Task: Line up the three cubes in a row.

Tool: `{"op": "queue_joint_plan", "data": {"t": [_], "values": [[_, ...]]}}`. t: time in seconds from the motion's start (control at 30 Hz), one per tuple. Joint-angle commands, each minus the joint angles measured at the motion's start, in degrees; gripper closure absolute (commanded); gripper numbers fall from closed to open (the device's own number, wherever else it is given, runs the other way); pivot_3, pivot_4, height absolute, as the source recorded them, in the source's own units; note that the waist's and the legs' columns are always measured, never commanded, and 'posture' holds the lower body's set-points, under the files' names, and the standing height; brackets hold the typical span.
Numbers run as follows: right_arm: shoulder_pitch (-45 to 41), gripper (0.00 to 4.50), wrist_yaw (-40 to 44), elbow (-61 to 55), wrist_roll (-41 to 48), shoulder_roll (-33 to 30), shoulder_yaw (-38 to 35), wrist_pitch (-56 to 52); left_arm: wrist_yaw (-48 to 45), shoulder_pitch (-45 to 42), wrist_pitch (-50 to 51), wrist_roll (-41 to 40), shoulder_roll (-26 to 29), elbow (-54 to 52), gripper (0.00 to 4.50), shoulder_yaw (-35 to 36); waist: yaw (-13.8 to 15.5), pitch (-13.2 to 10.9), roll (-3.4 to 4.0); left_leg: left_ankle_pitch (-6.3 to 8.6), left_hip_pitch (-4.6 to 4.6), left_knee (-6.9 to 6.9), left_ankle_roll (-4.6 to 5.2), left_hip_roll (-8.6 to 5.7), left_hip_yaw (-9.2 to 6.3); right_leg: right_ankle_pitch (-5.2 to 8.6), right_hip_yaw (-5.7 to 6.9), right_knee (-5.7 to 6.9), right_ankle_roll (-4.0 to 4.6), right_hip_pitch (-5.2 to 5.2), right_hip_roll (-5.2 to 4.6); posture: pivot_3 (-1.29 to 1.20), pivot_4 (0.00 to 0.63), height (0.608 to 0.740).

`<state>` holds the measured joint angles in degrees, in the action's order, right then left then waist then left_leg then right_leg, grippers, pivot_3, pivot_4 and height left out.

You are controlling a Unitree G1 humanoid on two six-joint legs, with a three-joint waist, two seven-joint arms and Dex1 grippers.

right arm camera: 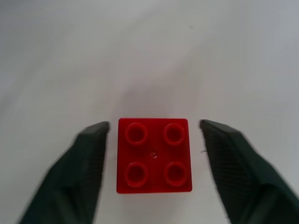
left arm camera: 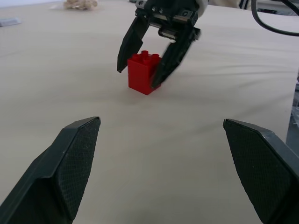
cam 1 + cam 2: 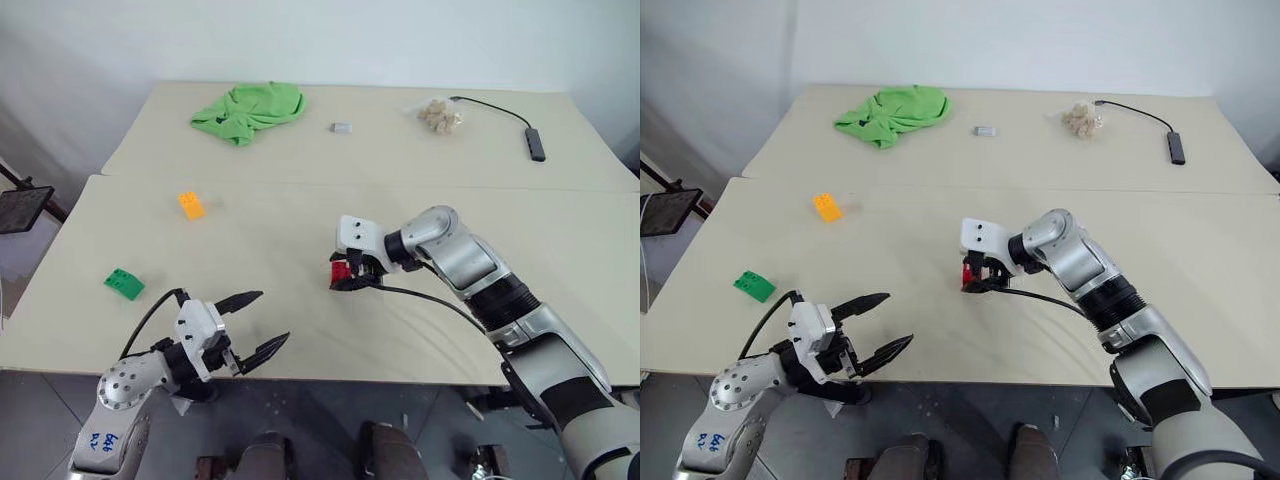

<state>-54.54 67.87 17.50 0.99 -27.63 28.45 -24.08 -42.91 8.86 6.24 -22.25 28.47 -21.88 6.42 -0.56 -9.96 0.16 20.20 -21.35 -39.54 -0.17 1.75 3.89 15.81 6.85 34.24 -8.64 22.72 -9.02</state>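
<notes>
Cubes number three: red cube point(image 1: 154, 155), green cube point(image 3: 124, 284), orange-yellow cube point(image 3: 191, 205).

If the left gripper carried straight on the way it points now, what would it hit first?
Most likely the red cube, which stands on the table straight ahead between the open fingers of the left gripper. The right gripper straddles that cube with its fingers apart, so it might be met at much the same moment.

the right gripper point(image 3: 345, 277) sits over the red cube point(image 3: 341, 271) mid-table; the orange-yellow cube point(image 3: 191, 205) and green cube point(image 3: 124, 284) lie well apart to its left. the left gripper point(image 3: 255, 322) hangs spread wide at the near edge.
</notes>
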Motion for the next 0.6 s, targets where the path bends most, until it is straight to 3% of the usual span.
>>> {"op": "queue_joint_plan", "data": {"t": [0.03,0.13,0.3,0.43,0.6], "values": [[2.80,0.01,1.76,-4.03,5.85,-2.53,-9.39,5.44,4.87,2.71,-2.78,-0.97,-2.36,0.15,0.00,6.54,0.07,0.00,0.00,0.00,0.00,0.00,0.00,0.00,0.00,0.00,0.00,-0.01,0.00,0.00,0.00,0.00,0.150,0.740],[11.26,0.01,4.87,-4.31,13.23,-3.40,-19.31,22.86,12.02,5.43,-7.53,-0.96,-7.71,3.03,0.00,14.76,0.70,0.01,-0.03,0.09,-0.03,-0.02,0.05,0.00,-0.03,0.00,0.05,-0.15,-0.01,-0.08,0.00,0.00,0.150,0.740],[26.83,0.01,9.25,-10.57,29.02,0.38,-31.27,25.64,22.57,12.39,-13.17,-0.98,-15.52,5.45,0.00,27.25,0.24,-0.01,-0.11,0.22,0.08,0.03,0.10,0.06,0.07,-0.01,0.10,-0.33,-0.03,-0.21,0.04,0.00,0.150,0.740],[36.50,0.01,9.89,-14.93,30.84,0.54,-32.93,27.67,27.48,15.27,-13.35,-3.96,-19.72,7.37,0.00,33.02,0.42,-0.01,-0.12,0.25,0.13,0.01,0.09,0.13,0.14,-0.01,0.05,-0.32,-0.02,-0.21,0.08,0.00,0.150,0.740],[39.92,0.01,10.18,-15.33,30.75,1.24,-32.48,30.58,24.52,13.95,-12.14,-7.03,-16.66,12.17,0.00,33.88,0.60,-0.01,-0.13,0.30,0.14,-0.27,0.16,0.15,0.20,0.01,-0.05,-0.27,0.07,-0.26,0.08,0.00,0.150,0.740]]}}
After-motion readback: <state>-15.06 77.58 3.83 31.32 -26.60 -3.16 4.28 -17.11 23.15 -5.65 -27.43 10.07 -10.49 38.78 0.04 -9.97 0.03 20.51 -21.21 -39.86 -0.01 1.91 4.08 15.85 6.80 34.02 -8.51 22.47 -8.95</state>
